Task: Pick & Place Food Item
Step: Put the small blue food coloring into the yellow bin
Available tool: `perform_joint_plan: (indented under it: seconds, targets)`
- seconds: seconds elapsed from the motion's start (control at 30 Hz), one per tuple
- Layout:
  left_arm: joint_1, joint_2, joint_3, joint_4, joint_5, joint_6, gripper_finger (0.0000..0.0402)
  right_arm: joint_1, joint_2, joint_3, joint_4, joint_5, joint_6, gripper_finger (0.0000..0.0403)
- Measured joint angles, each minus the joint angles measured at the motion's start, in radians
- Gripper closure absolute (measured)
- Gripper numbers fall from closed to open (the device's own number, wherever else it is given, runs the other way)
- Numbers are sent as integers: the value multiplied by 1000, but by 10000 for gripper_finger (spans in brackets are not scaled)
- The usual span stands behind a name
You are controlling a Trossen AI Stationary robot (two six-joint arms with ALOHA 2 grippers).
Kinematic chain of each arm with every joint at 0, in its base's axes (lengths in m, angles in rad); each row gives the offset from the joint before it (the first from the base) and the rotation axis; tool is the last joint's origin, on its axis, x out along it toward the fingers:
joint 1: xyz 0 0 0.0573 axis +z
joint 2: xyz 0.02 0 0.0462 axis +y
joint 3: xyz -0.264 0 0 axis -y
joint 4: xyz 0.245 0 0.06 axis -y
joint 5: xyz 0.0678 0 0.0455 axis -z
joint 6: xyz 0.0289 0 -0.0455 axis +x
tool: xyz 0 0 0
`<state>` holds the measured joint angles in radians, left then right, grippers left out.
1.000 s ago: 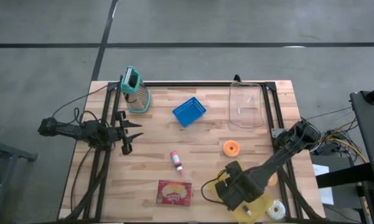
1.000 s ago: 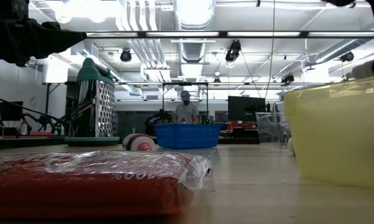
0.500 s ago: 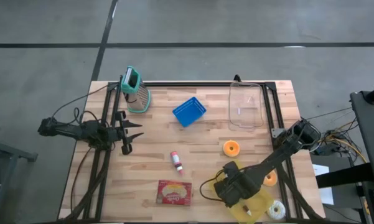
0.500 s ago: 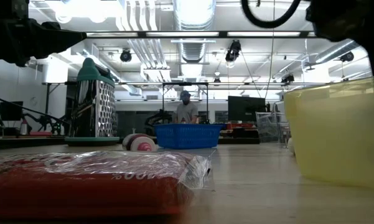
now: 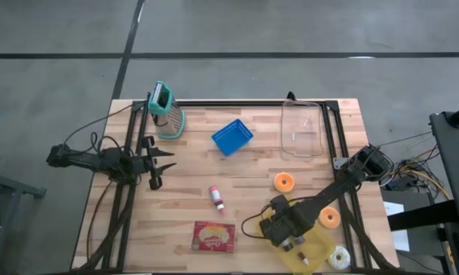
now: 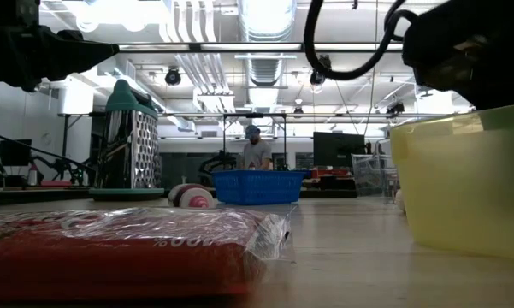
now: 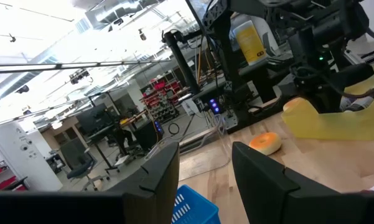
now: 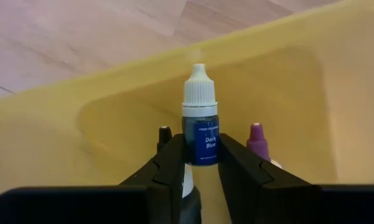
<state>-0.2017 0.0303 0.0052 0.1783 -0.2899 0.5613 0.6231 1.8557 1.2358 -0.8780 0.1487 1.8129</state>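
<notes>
Small blue dropper bottle point(image 8: 200, 132), smooth yellow tub point(image 8: 286, 93).

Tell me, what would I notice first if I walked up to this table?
Probably the right hand pinching a little dark blue bottle with a white cap, right over the yellow tub at the table's near right corner. A purple-capped bottle is already inside the tub. You'd also spot the bright blue basket toward the far side of the table and the red packet at the near edge.
</notes>
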Motion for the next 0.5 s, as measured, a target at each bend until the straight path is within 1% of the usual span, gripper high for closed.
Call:
perform_joint_plan:
  seconds: [0.17, 0.4, 0.5]
  targets:
    - [0, 0, 0, 0, 0, 0, 250, 0, 0, -36, 45, 0, 24, 314]
    - [0, 0, 0, 0, 0, 0, 250, 0, -1, -96, 137, -1, 25, 323]
    - [0, 0, 0, 0, 0, 0, 250, 0, -5, -114, 162, -4, 24, 321]
